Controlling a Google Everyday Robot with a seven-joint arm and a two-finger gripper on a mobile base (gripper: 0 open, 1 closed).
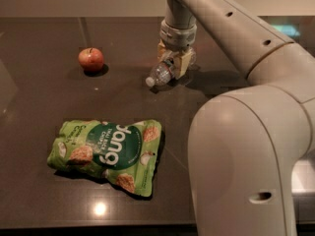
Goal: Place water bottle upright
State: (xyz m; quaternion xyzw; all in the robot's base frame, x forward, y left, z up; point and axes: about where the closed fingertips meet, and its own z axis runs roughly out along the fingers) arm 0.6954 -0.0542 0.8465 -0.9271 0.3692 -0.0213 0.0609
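Observation:
The water bottle (161, 73) is small, clear and ribbed, with a white cap pointing left. It lies on its side on the dark table (44, 107) at the back middle. My gripper (173, 63) comes down from above and its tan fingers (181, 63) are closing around the bottle's rear part. The bottle's base is hidden behind the fingers.
A red apple (91, 59) sits at the back left. A green snack bag (109, 154) lies flat at the front left of the table. My arm's large pale body (241, 156) fills the right side of the view.

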